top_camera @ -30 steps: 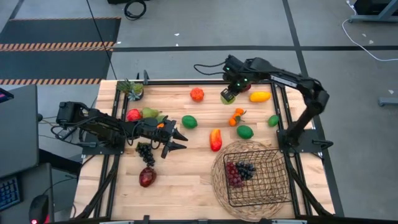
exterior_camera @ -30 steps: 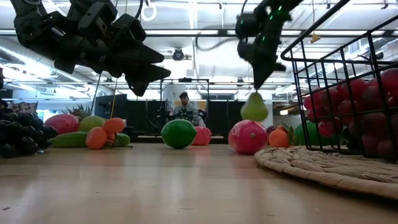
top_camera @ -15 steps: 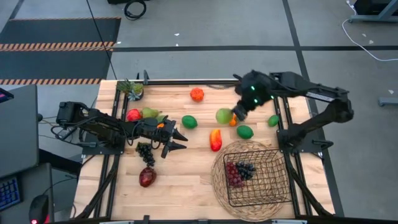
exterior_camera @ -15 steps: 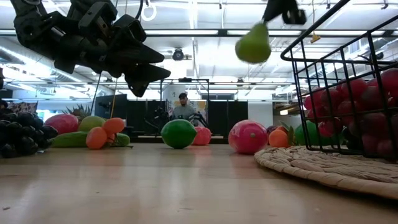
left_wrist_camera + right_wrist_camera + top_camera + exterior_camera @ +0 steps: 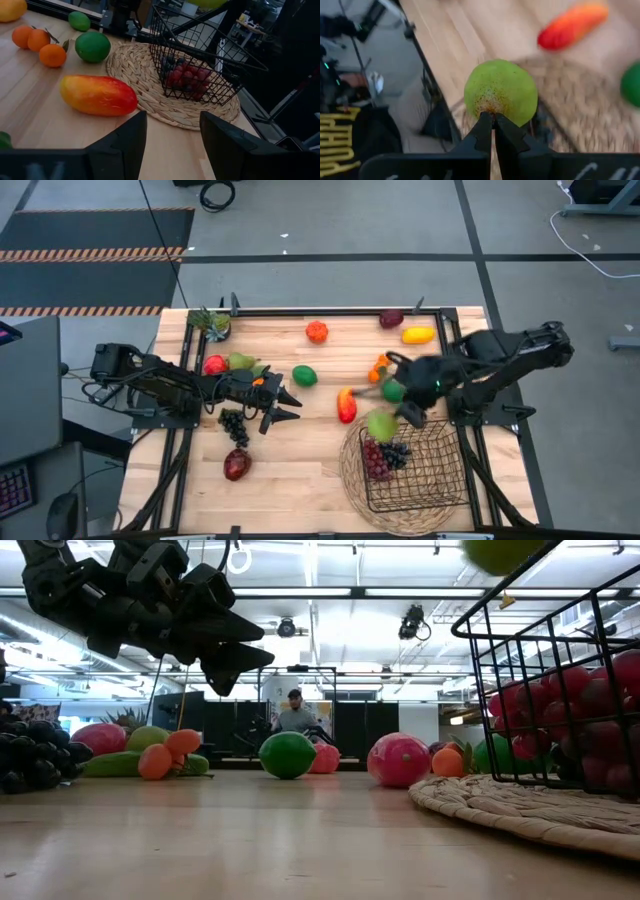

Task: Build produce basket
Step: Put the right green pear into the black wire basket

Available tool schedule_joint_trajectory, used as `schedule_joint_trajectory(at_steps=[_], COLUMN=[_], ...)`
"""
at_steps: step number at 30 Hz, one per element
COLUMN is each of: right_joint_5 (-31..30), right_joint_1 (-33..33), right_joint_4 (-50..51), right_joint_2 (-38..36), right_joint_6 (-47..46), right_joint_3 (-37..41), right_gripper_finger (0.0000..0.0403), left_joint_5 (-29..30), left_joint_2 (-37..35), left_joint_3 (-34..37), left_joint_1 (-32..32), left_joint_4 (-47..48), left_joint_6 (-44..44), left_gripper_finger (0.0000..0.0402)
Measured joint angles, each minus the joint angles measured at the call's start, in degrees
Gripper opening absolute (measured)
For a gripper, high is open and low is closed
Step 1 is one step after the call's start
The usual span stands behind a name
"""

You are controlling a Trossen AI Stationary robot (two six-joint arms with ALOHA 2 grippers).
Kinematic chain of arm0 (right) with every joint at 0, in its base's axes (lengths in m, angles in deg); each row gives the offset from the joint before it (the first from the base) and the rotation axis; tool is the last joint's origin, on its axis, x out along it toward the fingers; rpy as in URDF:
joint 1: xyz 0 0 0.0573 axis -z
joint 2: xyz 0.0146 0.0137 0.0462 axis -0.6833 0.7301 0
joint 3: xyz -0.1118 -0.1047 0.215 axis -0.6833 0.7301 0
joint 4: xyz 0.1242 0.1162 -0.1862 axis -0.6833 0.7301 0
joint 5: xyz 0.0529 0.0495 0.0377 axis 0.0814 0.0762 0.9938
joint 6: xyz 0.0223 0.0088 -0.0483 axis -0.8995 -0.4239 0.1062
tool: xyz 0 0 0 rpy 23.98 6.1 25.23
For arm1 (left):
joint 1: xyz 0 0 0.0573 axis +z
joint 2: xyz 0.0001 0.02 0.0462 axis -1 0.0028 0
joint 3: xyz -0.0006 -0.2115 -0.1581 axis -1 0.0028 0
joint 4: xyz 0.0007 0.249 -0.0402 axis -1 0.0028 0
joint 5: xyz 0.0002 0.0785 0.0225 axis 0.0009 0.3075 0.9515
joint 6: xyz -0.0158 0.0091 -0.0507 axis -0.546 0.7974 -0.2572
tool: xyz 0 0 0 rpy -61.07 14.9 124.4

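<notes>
- The right gripper has its jaws pinched together on a green pear, apparently by its stem end, so the fruit hangs out past the fingertips.
- In the high view the pear sits over the far-left rim of the black wire basket, which rests on a round woven mat.
- The basket already holds red grapes and dark grapes.
- The left gripper hovers with jaws apart and empty, above the table's left side beside a dark grape bunch.
- Risk: so small a hold may let the pear swing or slip free.
- Risk: released this close to the rim, it could strike the wire and roll onto the mat towards the mango.
</notes>
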Motion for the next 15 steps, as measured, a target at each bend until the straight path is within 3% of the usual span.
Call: schedule_joint_trajectory(at_steps=[10, 15], right_joint_5=[-7.2, -6.0], right_joint_1=[-9.4, -9.8], right_joint_4=[5.1, 5.0], right_joint_2=[3.4, 6.6], right_joint_6=[-7.1, -7.5], right_joint_3=[0.0, 0.0], right_gripper_finger=[0.0014, 0.0021], left_joint_5=[0.0, 0.0], left_joint_2=[0.0, 0.0], left_joint_3=[0.0, 0.0], left_joint_1=[0.0, -0.3], left_joint_4=[-0.2, 0.0], left_joint_6=[-0.7, -1.5], left_gripper_finger=[0.0190, 0.0190])
